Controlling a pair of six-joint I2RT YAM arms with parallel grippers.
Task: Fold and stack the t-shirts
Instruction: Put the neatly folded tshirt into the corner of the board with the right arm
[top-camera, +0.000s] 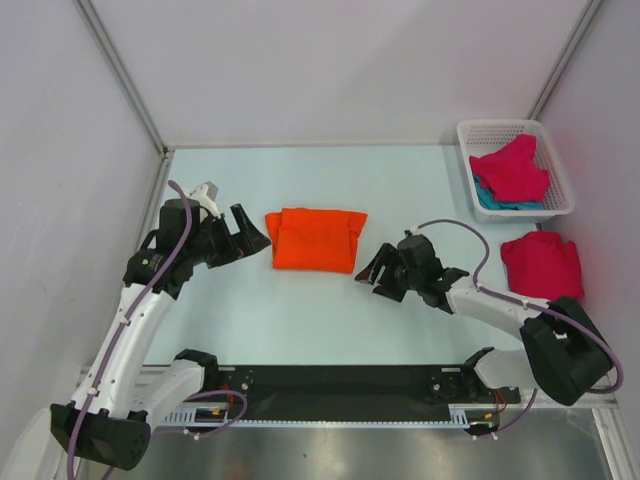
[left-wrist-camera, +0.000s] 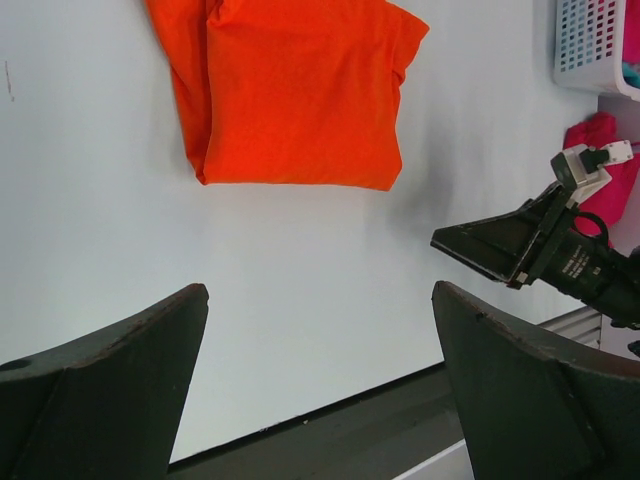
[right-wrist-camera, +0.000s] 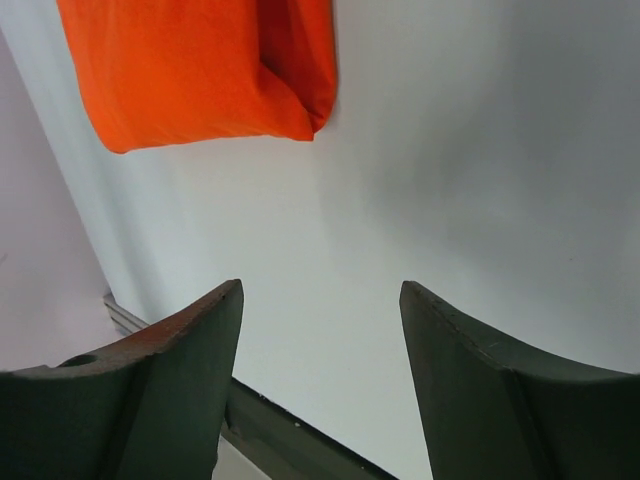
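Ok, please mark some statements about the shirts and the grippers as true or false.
1. The orange t-shirt lies folded on the table between the two grippers. True.
2. The left gripper holds the orange t-shirt. False: it is open, empty, and apart from the shirt.
3. In the white basket, a magenta t-shirt lies over a teal t-shirt. True.
4. The right gripper is shut. False: it is open and empty.
5. The second magenta t-shirt lies on the orange one. False: it lies folded on the table, near the basket.
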